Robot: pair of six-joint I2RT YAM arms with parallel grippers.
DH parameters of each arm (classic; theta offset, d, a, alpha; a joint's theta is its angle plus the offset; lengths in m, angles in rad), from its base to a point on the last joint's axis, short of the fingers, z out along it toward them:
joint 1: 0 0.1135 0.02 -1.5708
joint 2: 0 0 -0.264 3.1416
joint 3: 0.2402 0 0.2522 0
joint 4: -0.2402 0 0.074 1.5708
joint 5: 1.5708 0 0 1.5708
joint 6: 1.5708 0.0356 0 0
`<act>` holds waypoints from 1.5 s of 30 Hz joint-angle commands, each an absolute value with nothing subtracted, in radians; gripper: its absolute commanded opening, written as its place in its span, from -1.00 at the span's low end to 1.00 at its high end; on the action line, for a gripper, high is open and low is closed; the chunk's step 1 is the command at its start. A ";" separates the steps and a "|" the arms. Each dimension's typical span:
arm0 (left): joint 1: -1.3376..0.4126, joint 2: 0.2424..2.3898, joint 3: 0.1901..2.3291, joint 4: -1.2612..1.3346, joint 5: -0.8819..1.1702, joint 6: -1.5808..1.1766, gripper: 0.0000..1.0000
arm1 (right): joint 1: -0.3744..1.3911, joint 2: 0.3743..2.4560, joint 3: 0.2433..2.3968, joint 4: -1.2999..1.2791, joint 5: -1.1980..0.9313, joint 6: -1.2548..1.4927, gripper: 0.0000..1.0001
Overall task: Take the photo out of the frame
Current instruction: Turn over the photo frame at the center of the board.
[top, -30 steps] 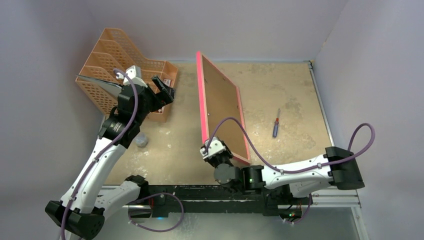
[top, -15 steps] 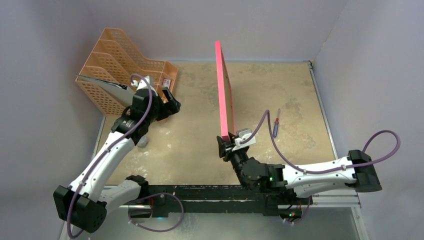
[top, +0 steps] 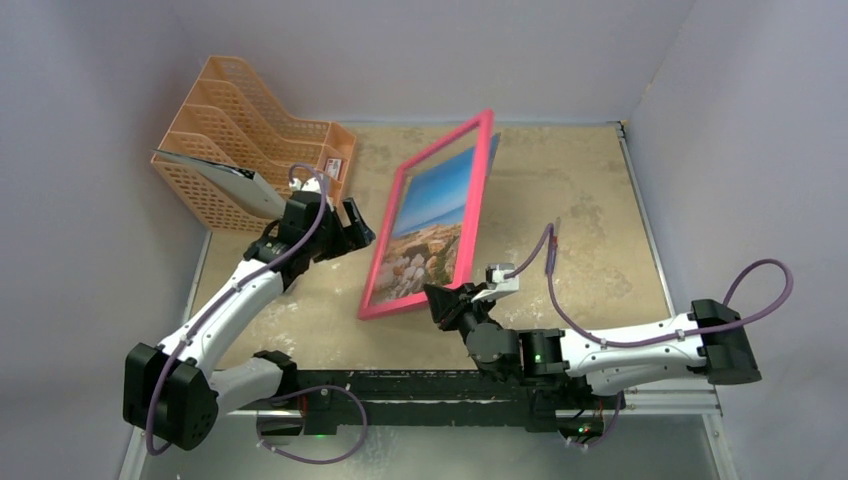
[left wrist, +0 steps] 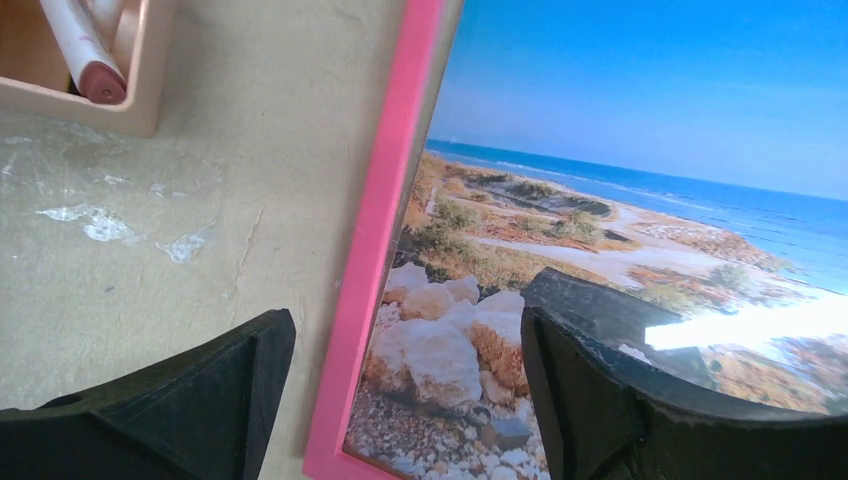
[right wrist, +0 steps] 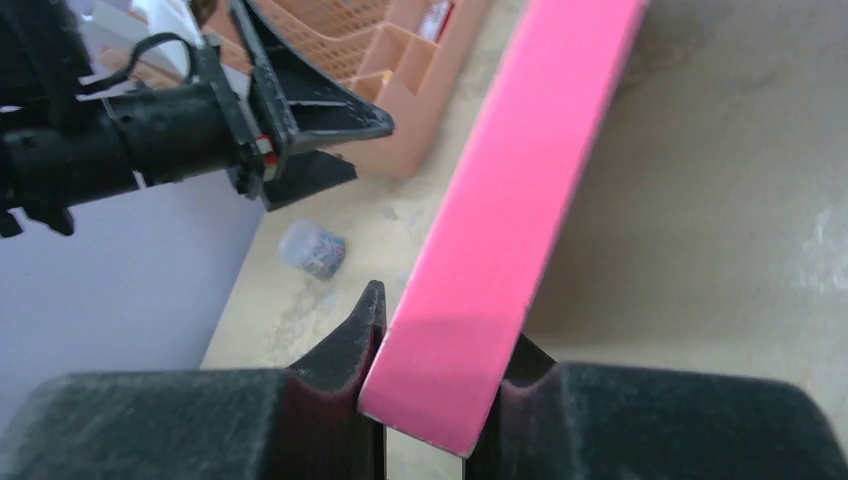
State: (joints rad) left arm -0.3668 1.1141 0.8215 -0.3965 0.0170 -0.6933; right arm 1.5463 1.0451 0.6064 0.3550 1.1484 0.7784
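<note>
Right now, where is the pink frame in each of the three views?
Top external: the pink frame is in the centre, tilted.
Left wrist: its left rail runs top to bottom inside the open left gripper.
Right wrist: its edge runs diagonally, pinched below by the right gripper.
Shared landmark: the left gripper, at the frame's left rail.

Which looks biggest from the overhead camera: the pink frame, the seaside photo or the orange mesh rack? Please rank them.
1 and 2, not ranked: pink frame and orange mesh rack. They look about alike, and the frame is tilted up nearer the camera.
3: seaside photo. It sits inside the frame, so it looks smaller than both.
</note>
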 commanded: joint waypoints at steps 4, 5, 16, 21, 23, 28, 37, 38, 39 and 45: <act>-0.365 1.157 0.805 -0.332 0.069 -0.655 0.72 | 1.551 1.004 0.564 0.304 1.107 1.082 -1.00; -0.365 1.158 0.800 -0.328 0.070 -0.655 0.71 | 1.551 1.001 0.560 0.288 1.107 1.109 -1.00; -0.365 1.136 0.744 -0.318 0.068 -0.644 0.71 | 1.551 0.995 0.500 0.069 1.080 1.514 -1.00; -0.365 1.140 0.726 -0.311 0.066 -0.637 0.72 | 1.551 1.047 0.489 -0.106 1.039 1.783 -1.00; -0.365 1.147 0.721 -0.309 0.062 -0.634 0.72 | 1.551 1.061 0.487 -0.159 1.014 1.840 -1.00; -0.365 1.181 0.709 -0.308 0.033 -0.636 0.73 | 1.551 1.083 0.459 -0.293 0.931 1.991 -0.95; -0.365 1.285 0.669 -0.260 0.003 -0.648 0.74 | 1.551 1.070 0.389 -0.404 0.824 2.125 -0.76; -0.365 1.293 0.663 -0.251 0.003 -0.646 0.74 | 1.549 1.075 0.396 -0.426 0.830 2.125 -0.73; -0.365 1.300 0.657 -0.240 0.003 -0.646 0.75 | 1.549 1.083 0.403 -0.446 0.835 2.126 -0.69; -0.365 1.337 0.617 -0.186 0.003 -0.635 0.76 | 1.545 1.126 0.402 -0.480 0.814 2.142 -0.51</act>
